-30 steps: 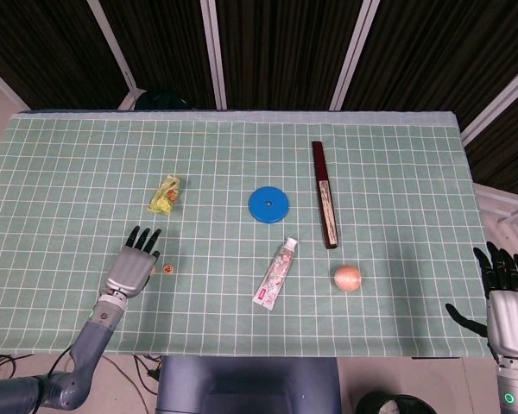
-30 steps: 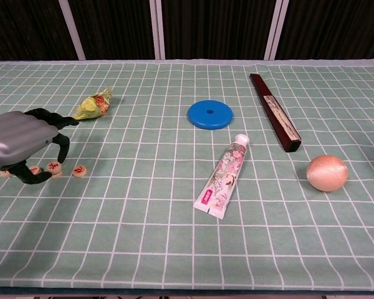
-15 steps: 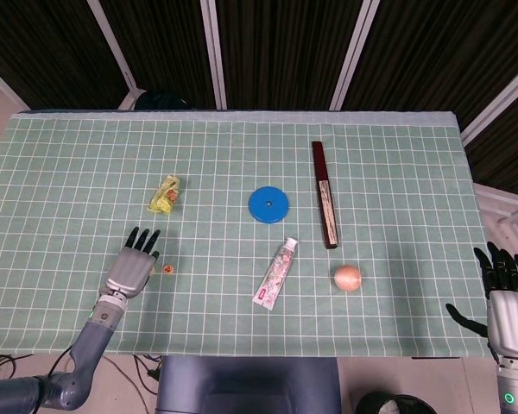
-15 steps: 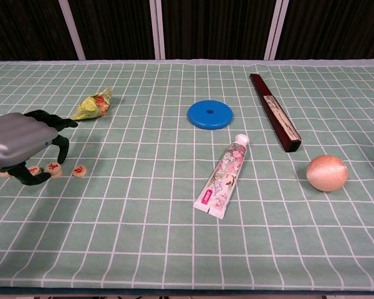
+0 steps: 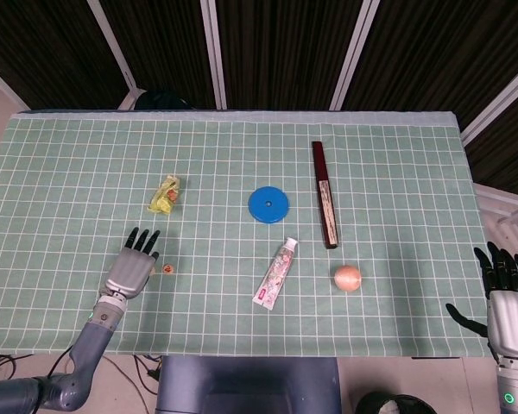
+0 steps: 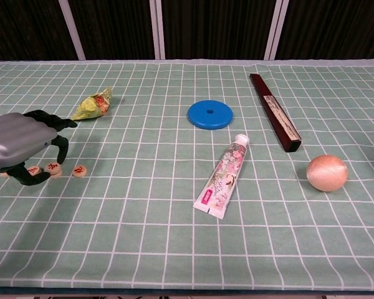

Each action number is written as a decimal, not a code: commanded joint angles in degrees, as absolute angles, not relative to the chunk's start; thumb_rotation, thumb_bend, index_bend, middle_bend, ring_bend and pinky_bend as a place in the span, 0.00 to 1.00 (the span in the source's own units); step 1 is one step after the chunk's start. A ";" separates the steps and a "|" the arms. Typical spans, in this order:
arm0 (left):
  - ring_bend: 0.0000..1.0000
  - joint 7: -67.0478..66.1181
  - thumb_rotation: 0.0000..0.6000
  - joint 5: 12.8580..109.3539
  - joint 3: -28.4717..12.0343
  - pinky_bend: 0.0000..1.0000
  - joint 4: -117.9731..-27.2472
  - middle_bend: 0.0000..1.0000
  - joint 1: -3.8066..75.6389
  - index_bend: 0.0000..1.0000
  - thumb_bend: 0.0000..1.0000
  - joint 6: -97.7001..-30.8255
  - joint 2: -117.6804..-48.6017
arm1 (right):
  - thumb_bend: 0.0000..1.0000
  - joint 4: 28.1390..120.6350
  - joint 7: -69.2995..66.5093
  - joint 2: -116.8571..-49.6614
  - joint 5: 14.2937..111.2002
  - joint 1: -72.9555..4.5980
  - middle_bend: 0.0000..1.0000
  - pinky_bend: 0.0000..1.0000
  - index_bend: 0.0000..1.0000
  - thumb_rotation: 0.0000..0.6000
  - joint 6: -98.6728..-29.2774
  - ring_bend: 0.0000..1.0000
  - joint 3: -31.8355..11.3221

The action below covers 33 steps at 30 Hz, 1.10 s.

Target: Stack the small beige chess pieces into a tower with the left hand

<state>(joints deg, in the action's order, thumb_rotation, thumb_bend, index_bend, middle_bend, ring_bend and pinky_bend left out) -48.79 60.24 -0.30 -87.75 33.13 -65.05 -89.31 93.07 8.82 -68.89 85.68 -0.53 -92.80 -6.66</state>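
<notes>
Silver left hand: the left hand (image 6: 20, 146) hovered low over the bench at its near left edge, palm down, black fingers (image 6: 61, 144) curled downward like a claw over the pieces; it gripped nothing that the views showed.
Left arm: the grey forearm (image 5: 88, 341) rose from below the bench's front edge toward the hand, seen in the head view.
Task pieces: five small beige chess pieces (image 6: 53, 169) with red marks lay flat in a row on the cloth, one stacked on another; four sat under the curled fingers, the fifth (image 6: 79, 170) just beside the fingertips, clear of them. Whether a finger touched a piece could not be told.
Right hand: the right hand (image 5: 503, 293) stood off the bench's near right corner, fingers upright and spread, holding nothing.
Bench: the bench (image 6: 143, 237) carried a green cloth with a white grid.
Other things: a yellow-green wrapper (image 6: 95, 103) lay beyond the left hand; a blue disc (image 6: 209, 114) sat mid-bench; a toothpaste tube (image 6: 224, 176) lay slanted nearer the front; a dark long box (image 6: 274, 111) lay to its right; a peach-coloured ball (image 6: 326, 172) rested near the box's front end.
</notes>
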 commanded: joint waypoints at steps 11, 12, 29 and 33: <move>0.00 -49.19 1.00 60.36 -0.15 0.00 -87.53 0.00 33.08 0.42 0.35 -65.18 -89.70 | 0.23 93.24 9.02 -68.82 85.35 -0.49 0.01 0.00 0.08 1.00 -92.63 0.00 -6.68; 0.00 -49.26 1.00 60.41 -0.11 0.00 -87.47 0.00 33.07 0.42 0.35 -65.21 -89.73 | 0.23 93.27 9.07 -68.81 85.29 -0.49 0.01 0.00 0.08 1.00 -92.58 0.00 -6.68; 0.00 -47.89 1.00 62.87 -1.10 0.00 -89.70 0.00 33.25 0.38 0.29 -66.32 -89.04 | 0.23 93.35 9.21 -68.92 85.37 -0.52 0.01 0.00 0.08 1.00 -92.62 0.00 -6.68; 0.00 -47.79 1.00 62.78 -1.40 0.00 -89.12 0.00 33.55 0.38 0.27 -65.95 -90.18 | 0.23 93.38 9.24 -68.93 85.24 -0.49 0.01 0.00 0.08 1.00 -92.68 0.00 -6.76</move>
<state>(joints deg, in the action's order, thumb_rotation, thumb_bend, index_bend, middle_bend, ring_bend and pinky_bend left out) -47.79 62.82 -1.32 -89.28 33.47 -66.04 -89.99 93.37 9.24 -68.93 85.24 -0.49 -92.68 -6.75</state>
